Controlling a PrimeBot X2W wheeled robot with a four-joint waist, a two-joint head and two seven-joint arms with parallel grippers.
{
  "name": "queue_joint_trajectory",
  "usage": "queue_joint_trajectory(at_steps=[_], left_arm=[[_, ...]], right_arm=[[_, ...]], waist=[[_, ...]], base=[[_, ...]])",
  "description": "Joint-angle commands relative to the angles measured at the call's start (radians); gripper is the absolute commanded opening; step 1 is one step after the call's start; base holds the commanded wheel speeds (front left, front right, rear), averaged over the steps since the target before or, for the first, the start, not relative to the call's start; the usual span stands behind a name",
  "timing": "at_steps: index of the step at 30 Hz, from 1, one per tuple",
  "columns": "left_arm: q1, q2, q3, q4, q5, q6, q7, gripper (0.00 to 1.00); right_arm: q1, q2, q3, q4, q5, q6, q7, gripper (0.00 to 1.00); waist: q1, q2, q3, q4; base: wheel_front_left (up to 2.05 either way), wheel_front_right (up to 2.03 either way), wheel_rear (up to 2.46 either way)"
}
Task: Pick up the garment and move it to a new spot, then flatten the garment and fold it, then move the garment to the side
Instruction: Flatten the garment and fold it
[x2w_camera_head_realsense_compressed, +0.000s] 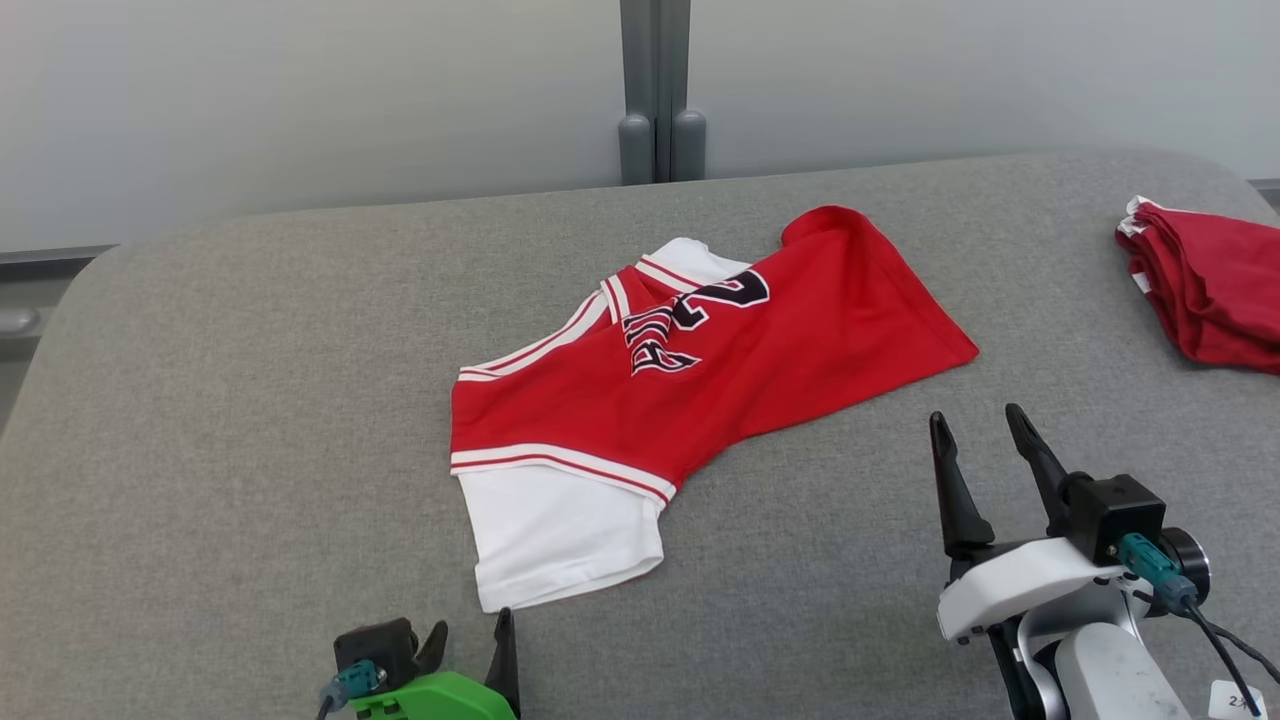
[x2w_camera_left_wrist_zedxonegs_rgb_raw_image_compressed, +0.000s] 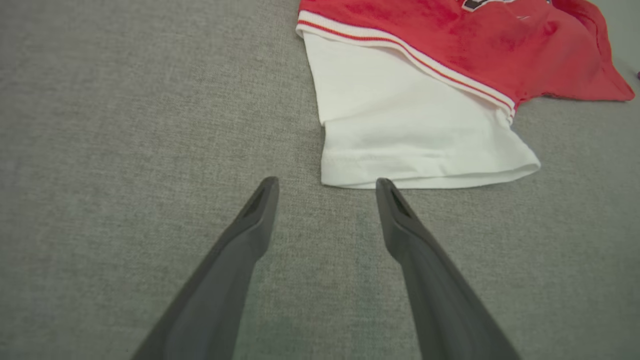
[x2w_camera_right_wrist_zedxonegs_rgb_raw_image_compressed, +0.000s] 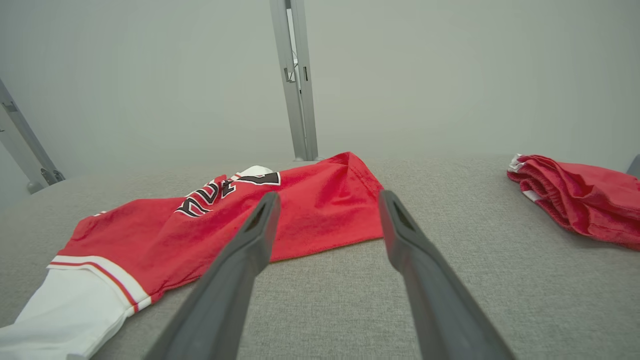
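**Head view.** The garment (x2w_camera_head_realsense_compressed: 700, 370), a red jersey with white trim and a white sleeve (x2w_camera_head_realsense_compressed: 560, 530), lies rumpled near the middle of the grey padded table (x2w_camera_head_realsense_compressed: 250, 400), with the sleeve toward the near side. The left gripper (x2w_camera_head_realsense_compressed: 470, 628) sits at the near edge, just short of the sleeve hem. The right gripper (x2w_camera_head_realsense_compressed: 975, 415) hovers to the near right of the garment, apart from it. A second red cloth (x2w_camera_head_realsense_compressed: 1215, 290) lies bunched at the far right, well apart.

**Left wrist view.** The left gripper (x2w_camera_left_wrist_zedxonegs_rgb_raw_image_compressed: 326, 181) is spread wide and empty. One fingertip lies at the sleeve (x2w_camera_left_wrist_zedxonegs_rgb_raw_image_compressed: 410, 125) hem, though whether it touches the hem cannot be told.

**Right wrist view.** The right gripper (x2w_camera_right_wrist_zedxonegs_rgb_raw_image_compressed: 328, 194) is likewise wide and empty, raised above the table and aimed at the garment's (x2w_camera_right_wrist_zedxonegs_rgb_raw_image_compressed: 165, 230) right red edge. The second red cloth (x2w_camera_right_wrist_zedxonegs_rgb_raw_image_compressed: 580, 200) lies to the right.

**Handling (judged).** The garment looks light, soft and limp, so it would sag and drape when lifted. The likely holds are pinches at the edges, namely the sleeve hem and the far red corner.

**Count.** There is one garment, one other cloth and two grippers.
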Motion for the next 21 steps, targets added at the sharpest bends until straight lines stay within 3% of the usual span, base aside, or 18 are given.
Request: queue_joint_trajectory(at_steps=[1,11,12,13,15,16,21], left_arm=[[-0.024,0.005,0.001,0.008,-0.029,-0.007,0.004,1.00],[-0.103,0.004,-0.037,0.094,-0.139,-0.020,-0.001,1.00],[-0.110,0.005,-0.042,0.101,-0.141,-0.019,0.001,0.84],[-0.120,0.004,-0.050,0.112,-0.146,-0.021,0.002,0.54],[-0.134,0.004,-0.070,0.123,-0.153,-0.026,0.005,0.04],[-0.139,0.004,-0.076,0.124,-0.156,-0.028,0.002,0.00],[-0.174,0.005,-0.103,0.098,-0.162,-0.029,-0.020,0.00]], right_arm=[[0.006,-0.001,-0.004,0.004,0.006,-0.002,0.004,1.00],[-0.028,-0.001,-0.028,0.032,-0.015,-0.002,0.035,1.00],[-0.034,-0.001,-0.034,0.036,-0.020,-0.002,0.045,1.00],[-0.043,-0.001,-0.043,0.044,-0.026,-0.002,0.058,1.00],[-0.065,-0.001,-0.064,0.062,-0.039,-0.002,0.097,1.00],[-0.081,-0.001,-0.076,0.069,-0.044,-0.002,0.115,1.00],[-0.199,-0.034,-0.159,0.148,-0.088,-0.002,0.236,1.00]], waist=[[0.0000,0.0000,0.007,-0.005],[0.0000,0.0000,0.049,-0.032],[0.0000,0.0000,0.053,-0.032],[0.0000,0.0000,0.059,-0.032],[0.0000,0.0000,0.071,-0.028],[0.0000,0.0000,0.077,-0.025],[0.0000,0.0000,0.115,0.012]], base=[[0.00,0.00,0.00],[0.00,0.00,0.00],[0.00,0.00,0.00],[0.00,0.00,0.00],[0.00,0.00,0.00],[0.00,0.00,0.00],[0.00,0.00,0.00]])
